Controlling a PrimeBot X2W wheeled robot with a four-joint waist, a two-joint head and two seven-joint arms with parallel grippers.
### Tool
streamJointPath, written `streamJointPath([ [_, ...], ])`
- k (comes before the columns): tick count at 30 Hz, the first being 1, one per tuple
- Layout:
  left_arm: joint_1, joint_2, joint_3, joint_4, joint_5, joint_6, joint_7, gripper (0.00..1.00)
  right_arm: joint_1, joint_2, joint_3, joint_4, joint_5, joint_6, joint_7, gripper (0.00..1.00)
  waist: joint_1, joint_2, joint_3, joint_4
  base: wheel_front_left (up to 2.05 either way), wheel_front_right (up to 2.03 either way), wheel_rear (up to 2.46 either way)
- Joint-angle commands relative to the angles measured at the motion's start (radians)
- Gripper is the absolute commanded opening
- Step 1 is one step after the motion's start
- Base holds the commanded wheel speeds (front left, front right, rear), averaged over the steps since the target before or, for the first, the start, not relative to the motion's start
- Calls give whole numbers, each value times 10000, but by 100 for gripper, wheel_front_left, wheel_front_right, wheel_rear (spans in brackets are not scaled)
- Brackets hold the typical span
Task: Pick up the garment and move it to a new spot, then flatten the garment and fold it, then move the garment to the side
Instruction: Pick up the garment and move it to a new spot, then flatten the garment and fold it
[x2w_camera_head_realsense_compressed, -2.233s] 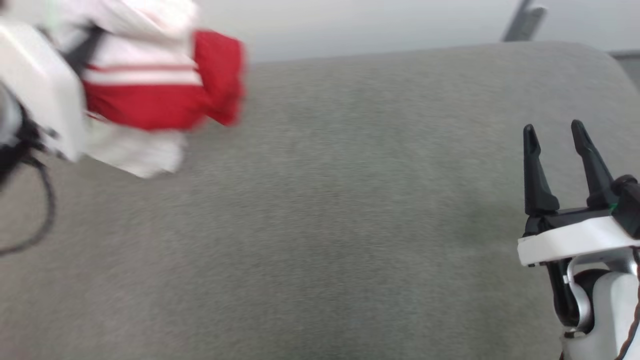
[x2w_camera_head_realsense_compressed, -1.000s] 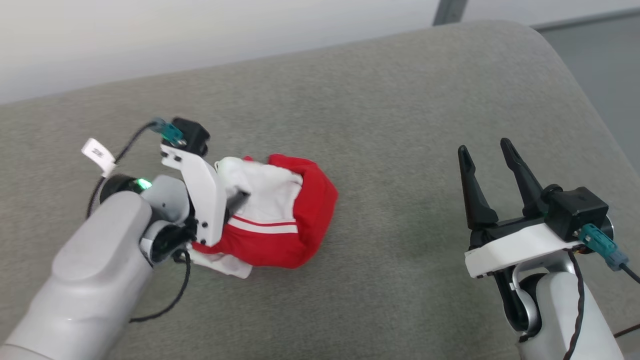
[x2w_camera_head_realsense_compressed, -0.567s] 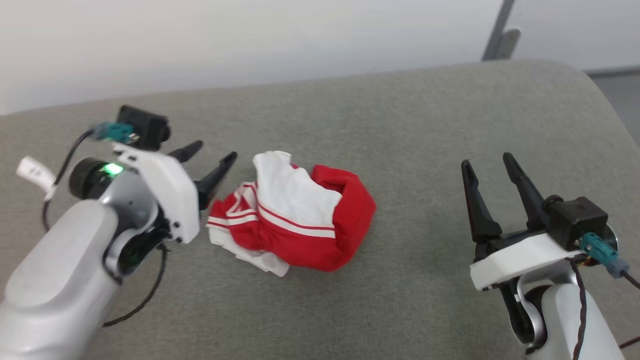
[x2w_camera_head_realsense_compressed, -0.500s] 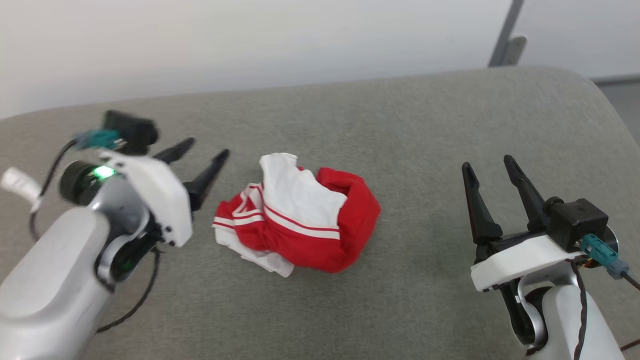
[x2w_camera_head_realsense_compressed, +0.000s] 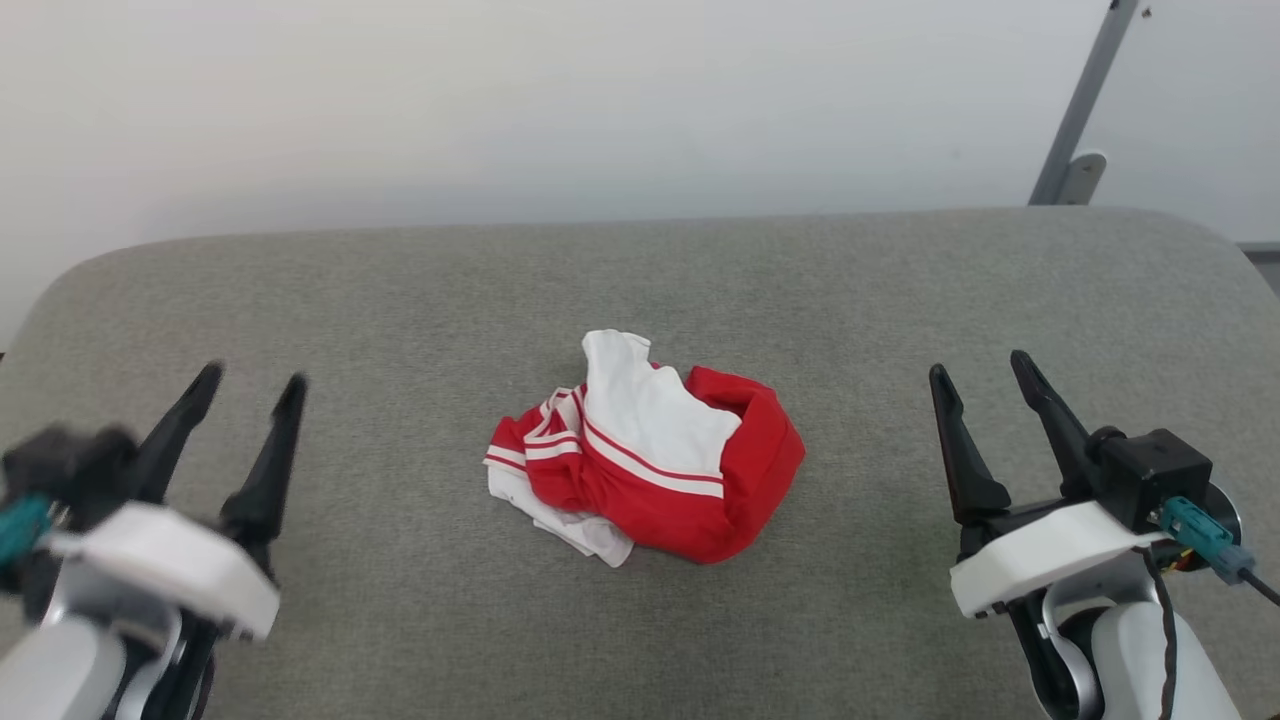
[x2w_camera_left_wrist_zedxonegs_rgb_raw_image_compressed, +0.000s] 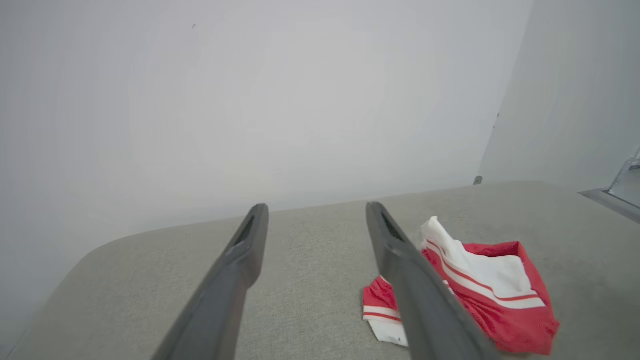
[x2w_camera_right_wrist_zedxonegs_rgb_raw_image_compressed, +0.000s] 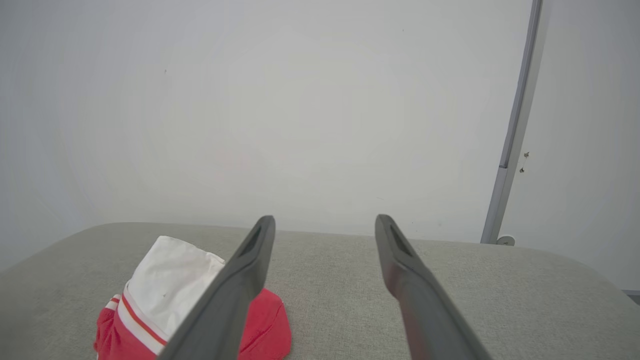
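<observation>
The garment (x2w_camera_head_realsense_compressed: 650, 460), a red jersey with white panels and striped trim, lies crumpled in a heap at the middle of the grey padded surface (x2w_camera_head_realsense_compressed: 640, 280). My left gripper (x2w_camera_head_realsense_compressed: 250, 380) stands open at the lower left, well apart from the heap, with nothing between its fingers. At the lower right my right gripper (x2w_camera_head_realsense_compressed: 980, 365) is open too and holds nothing. In the left wrist view the garment (x2w_camera_left_wrist_zedxonegs_rgb_raw_image_compressed: 490, 295) sits to the right of my fingers (x2w_camera_left_wrist_zedxonegs_rgb_raw_image_compressed: 235, 270). In the right wrist view the garment (x2w_camera_right_wrist_zedxonegs_rgb_raw_image_compressed: 165, 295) lies left of the fingers (x2w_camera_right_wrist_zedxonegs_rgb_raw_image_compressed: 415, 290).
A pale wall (x2w_camera_head_realsense_compressed: 500, 100) rises behind the padded surface. A grey metal post (x2w_camera_head_realsense_compressed: 1085, 110) stands at the back right. The surface's rounded corners (x2w_camera_head_realsense_compressed: 70, 290) fall away at far left and far right.
My left gripper has let go of the garment and drawn back to the lower left. The garment now lies loose on the surface. The head camera has shifted; the right gripper has barely moved.
</observation>
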Motion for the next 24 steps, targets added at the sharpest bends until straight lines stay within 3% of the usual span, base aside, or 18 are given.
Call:
streamJointPath([
  [1,336,62,123,-137,-23,138,-218,100,99,-36,-17,-2,69,-5,24,100,0,0,-59,69,0,0,0],
  [7,1954,151,778,-496,-143,626,-1100,100,315,-146,-137,103,13,-7,-80,100,0,0,-154,238,0,0,0],
  [12,3080,-58,1559,-576,-59,716,-1347,100,531,-167,-353,191,-79,-5,-128,100,0,0,-230,312,0,0,0],
  [18,4080,-823,2958,-757,527,253,-1364,100,754,-136,-608,93,-134,-5,-80,100,0,0,-299,370,0,0,0],
  [24,4712,-1715,4059,-638,1127,-499,-1368,100,908,-83,-738,-54,-154,-5,-11,100,0,0,-304,411,0,0,0],
])
